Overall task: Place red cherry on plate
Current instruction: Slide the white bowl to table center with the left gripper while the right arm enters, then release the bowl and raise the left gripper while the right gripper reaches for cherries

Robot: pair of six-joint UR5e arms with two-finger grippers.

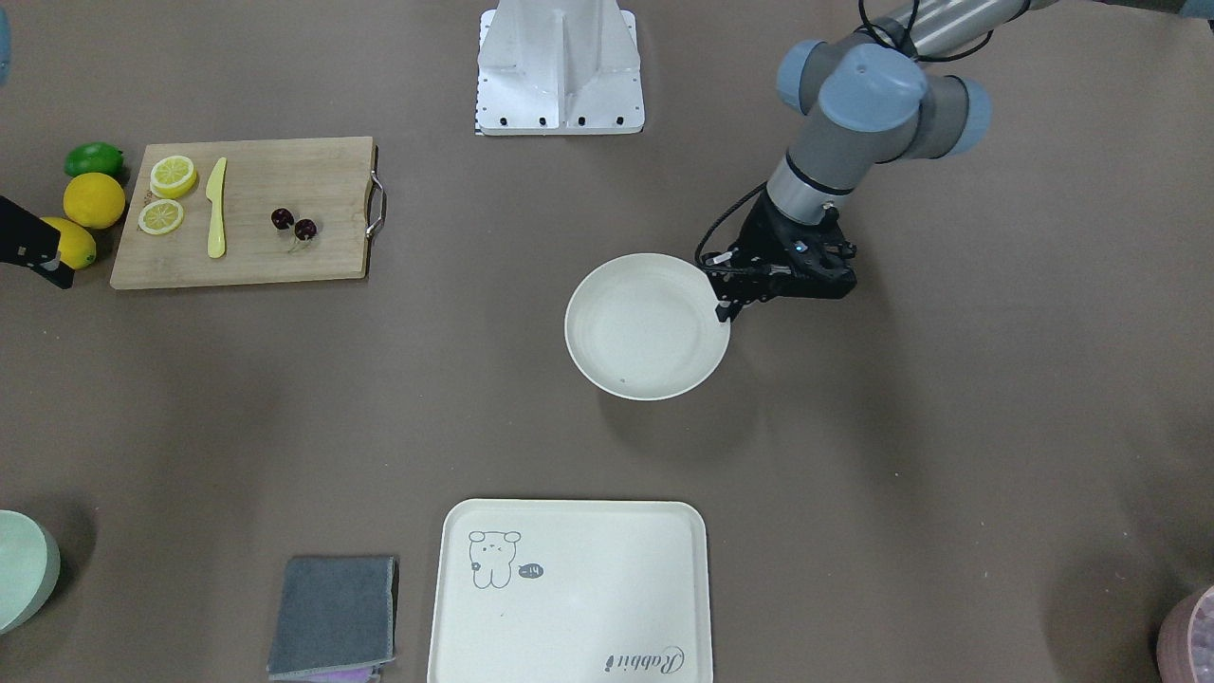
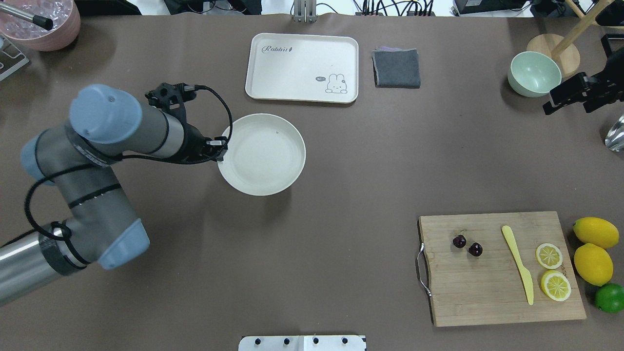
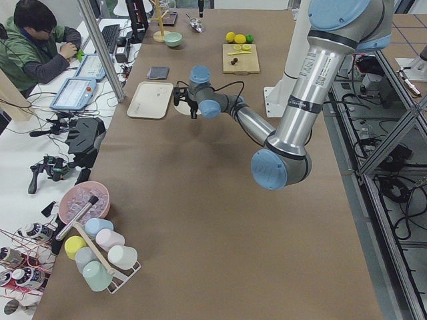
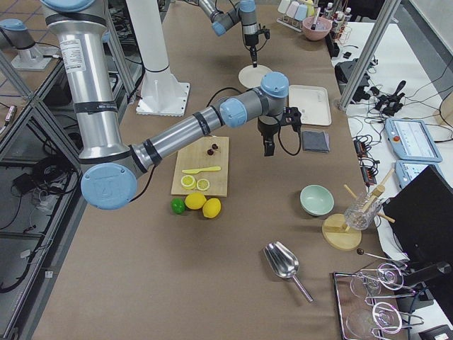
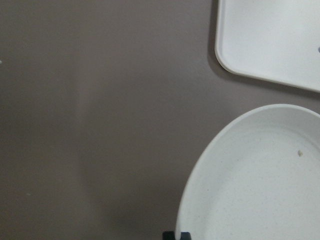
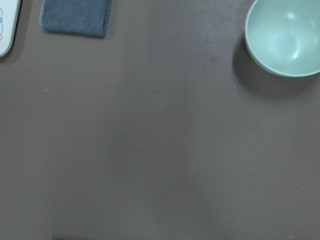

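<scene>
Cherry (image 2: 467, 245): two tiny dark maroon balls, thin stems, on the board (image 2: 487, 292), well apart from the plate.
Plate (image 2: 263, 156): round, off-white, mid-desk (image 2: 341, 219).
Left tool (image 2: 219, 150): at the plate's rim; closed on it.
Right tool (image 2: 550, 105): beside the bowl (image 2: 534, 73); open, empty.

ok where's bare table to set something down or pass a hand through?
Free: the wide strip between the plate and the cutting board; the plate's inside is bare too. Crowded: the plate's rim at the left gripper, and the board's end holding the knife and lemon slices, beside the lemons.
</scene>
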